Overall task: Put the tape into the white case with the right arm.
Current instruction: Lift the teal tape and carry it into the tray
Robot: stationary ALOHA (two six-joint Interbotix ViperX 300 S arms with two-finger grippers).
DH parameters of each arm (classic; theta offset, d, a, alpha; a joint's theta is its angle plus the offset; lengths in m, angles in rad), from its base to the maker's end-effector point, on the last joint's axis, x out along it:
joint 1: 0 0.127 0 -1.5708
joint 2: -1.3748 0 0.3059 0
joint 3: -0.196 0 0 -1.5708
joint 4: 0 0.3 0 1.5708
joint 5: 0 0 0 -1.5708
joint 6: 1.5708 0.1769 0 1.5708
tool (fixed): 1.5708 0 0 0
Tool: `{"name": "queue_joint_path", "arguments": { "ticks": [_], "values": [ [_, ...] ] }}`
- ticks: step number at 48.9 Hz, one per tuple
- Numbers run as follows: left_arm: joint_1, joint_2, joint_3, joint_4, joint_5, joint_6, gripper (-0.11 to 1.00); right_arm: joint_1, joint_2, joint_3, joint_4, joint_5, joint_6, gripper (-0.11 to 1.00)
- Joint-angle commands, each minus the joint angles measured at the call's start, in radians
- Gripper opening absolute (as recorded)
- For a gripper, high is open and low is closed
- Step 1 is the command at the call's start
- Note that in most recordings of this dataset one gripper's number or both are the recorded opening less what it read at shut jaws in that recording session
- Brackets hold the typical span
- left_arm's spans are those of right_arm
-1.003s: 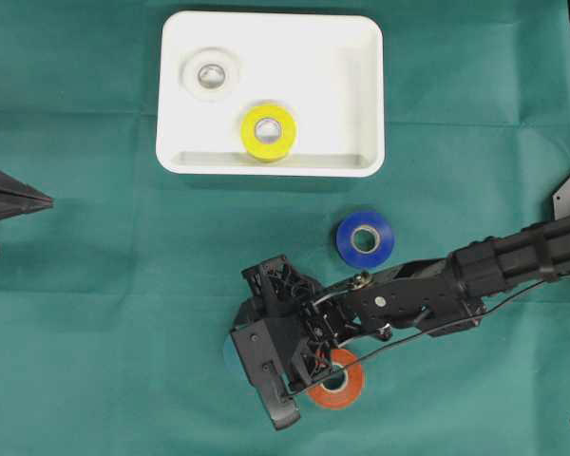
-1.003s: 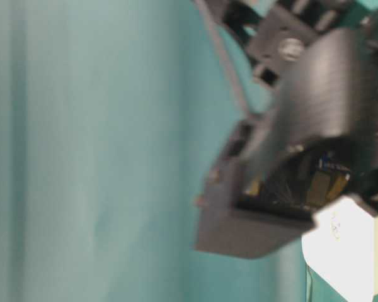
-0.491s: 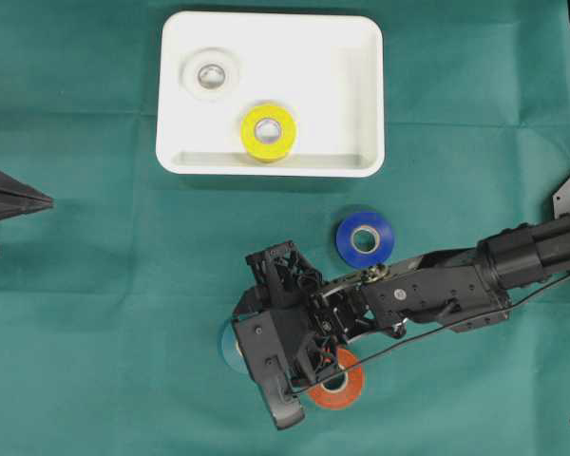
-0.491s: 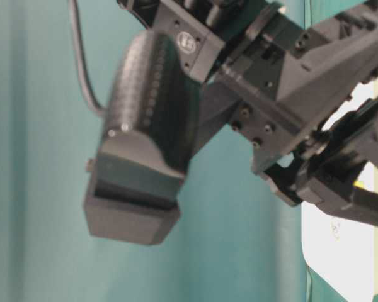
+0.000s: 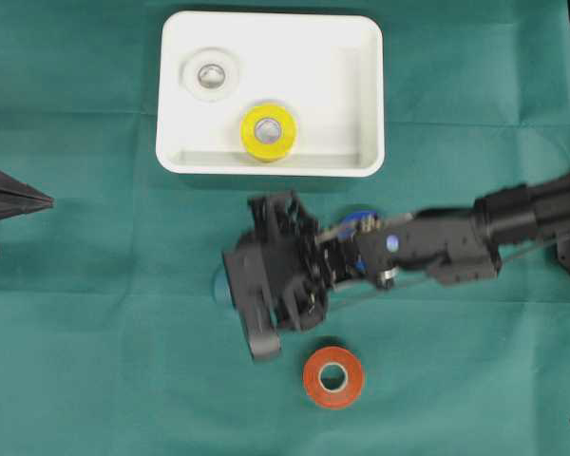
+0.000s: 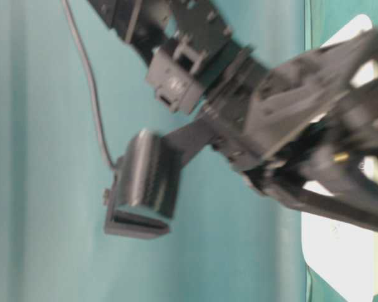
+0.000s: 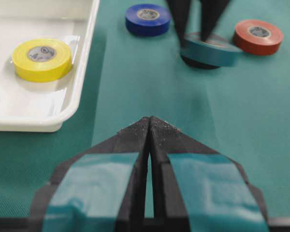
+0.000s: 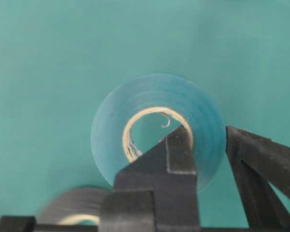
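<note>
1. At the near edge of the left wrist view, the left fingers [image 7: 150,126] are pressed together and grip nothing, their teal-banded tips pointing along the green bench [image 7: 135,92].
2. Just beyond them, the white case [image 7: 84,72] lies on the bench to the left; a yellow tape roll [image 7: 42,59] rests flat inside it near its right wall.
3. Farther on, the right fingers [image 7: 195,34] pinch the wall of a teal tape roll [image 7: 211,50], one finger [image 8: 171,159] through its core and the other outside its rim. The roll hangs tilted, with a black tape roll under it.
4. Overhead, the right arm [image 5: 437,249] reaches in from the right, its wrist over the cloth just below the case's lower rim; the teal roll is outside the case.
5. A red tape roll [image 7: 257,36] lies flat beside the teal one, apart from it.
6. A blue tape roll [image 7: 147,19] lies flat farthest back, near the case's corner.
7. Overhead, a white tape roll [image 5: 210,75] sits in the case's upper left.
</note>
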Motion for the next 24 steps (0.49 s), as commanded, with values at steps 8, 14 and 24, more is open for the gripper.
{"name": "queue_joint_path", "arguments": {
  "ticks": [8, 14, 24],
  "values": [
    [-0.003, 0.008, -0.012, 0.000, -0.005, 0.000, 0.00, -0.127, -0.057, -0.009, -0.002, 0.002, 0.000, 0.00],
    [-0.003, 0.008, -0.011, 0.002, -0.005, 0.000, 0.00, -0.204, -0.060, -0.009, -0.002, 0.000, -0.005, 0.00],
    [-0.002, 0.008, -0.011, 0.002, -0.006, 0.000, 0.00, -0.324, -0.060, -0.008, -0.028, -0.009, -0.008, 0.00]
  ]
}}
